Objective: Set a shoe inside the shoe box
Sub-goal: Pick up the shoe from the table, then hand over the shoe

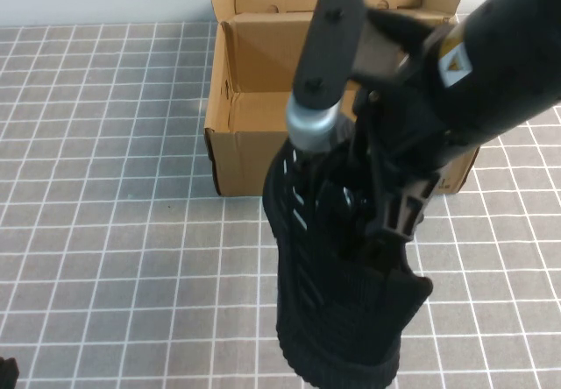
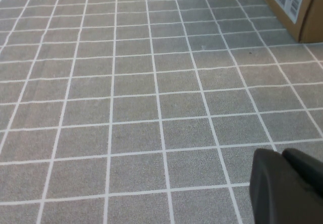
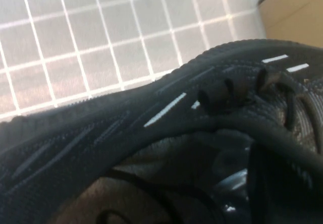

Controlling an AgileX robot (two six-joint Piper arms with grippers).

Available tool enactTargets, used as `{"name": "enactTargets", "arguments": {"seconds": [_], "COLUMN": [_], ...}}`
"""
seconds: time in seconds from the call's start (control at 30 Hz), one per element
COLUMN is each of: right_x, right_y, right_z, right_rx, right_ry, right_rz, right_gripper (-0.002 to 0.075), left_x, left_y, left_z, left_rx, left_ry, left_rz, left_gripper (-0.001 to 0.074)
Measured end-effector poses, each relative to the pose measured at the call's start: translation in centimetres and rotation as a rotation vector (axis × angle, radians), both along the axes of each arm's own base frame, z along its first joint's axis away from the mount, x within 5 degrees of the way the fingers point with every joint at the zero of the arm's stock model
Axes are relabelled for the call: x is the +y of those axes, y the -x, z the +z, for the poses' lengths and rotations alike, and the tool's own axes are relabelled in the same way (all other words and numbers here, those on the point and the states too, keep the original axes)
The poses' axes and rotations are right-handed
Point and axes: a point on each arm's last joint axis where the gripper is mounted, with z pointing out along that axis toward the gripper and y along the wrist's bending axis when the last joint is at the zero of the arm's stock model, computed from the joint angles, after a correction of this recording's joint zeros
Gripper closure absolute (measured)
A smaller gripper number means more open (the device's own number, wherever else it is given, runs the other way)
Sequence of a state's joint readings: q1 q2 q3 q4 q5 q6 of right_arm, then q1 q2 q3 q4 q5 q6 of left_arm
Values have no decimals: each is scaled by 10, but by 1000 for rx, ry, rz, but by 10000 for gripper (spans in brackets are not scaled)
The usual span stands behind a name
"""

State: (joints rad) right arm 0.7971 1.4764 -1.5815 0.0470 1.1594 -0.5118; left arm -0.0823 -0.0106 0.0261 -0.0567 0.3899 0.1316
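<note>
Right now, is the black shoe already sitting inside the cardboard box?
No, the shoe is in front of the open shoe box, outside it, with the right claw clamped on it.

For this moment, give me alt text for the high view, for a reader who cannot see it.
The right gripper is shut on the black shoe, just in front of the open cardboard shoe box on a grey tiled table. The left gripper is out of this view; the left wrist view shows it shut over bare tiles.

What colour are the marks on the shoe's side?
White short dashes on the black knit shoe, clearest in the right wrist view.
</note>
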Motion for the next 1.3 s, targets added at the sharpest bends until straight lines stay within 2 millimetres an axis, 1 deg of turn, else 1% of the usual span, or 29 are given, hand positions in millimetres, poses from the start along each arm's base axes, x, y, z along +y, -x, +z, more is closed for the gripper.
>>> {"name": "enactTargets", "arguments": {"seconds": [0.07, 0.13, 0.63, 0.7, 0.77, 0.87, 0.93, 1.07, 1.13, 1.17, 1.23, 1.3], "right_x": [-3, -4, -2, -2, -2, -2, -2, 0, -1, -1, 0, 2], "right_y": [3, 4, 2, 2, 2, 2, 2, 0, -2, -3, -8, -14], "right_z": [7, 9, 9, 9, 9, 9, 9, 11, 12, 13, 15, 20], "right_rx": [-15, -21, -30, -25, -13, 8, 15, 30, 36, 39, 44, 46], "right_ry": [-18, -24, -35, -39, -47, -68, -83, -132, -157, -167, -174, -166], "right_rz": [0, 0, -4, -12, -32, -72, -94, -155, -207, -238, -297, -344], "right_gripper": [729, 729, 729, 729, 729, 729, 729, 729, 729, 729, 729, 729], "left_x": [0, 0, 0, 0, -1, -1, 0, 4, 2, 0, -4, -9], "left_y": [0, 0, 0, -1, -3, -5, -5, -4, -4, -3, -1, -2], "left_z": [0, 0, 0, 3, 11, 24, 30, 39, 41, 45, 58, 80], "left_rx": [0, 0, 0, -33, -121, -247, -298, -393, -368, -341, -280, -208], "left_ry": [0, 0, -3, 12, 91, 304, 423, 513, 523, 522, 511, 453], "left_rz": [0, 0, 0, 4, 14, 44, 64, 92, 81, 60, 20, -28], "left_gripper": [736, 736, 736, 736, 736, 736, 736, 736, 736, 736, 736, 736]}}
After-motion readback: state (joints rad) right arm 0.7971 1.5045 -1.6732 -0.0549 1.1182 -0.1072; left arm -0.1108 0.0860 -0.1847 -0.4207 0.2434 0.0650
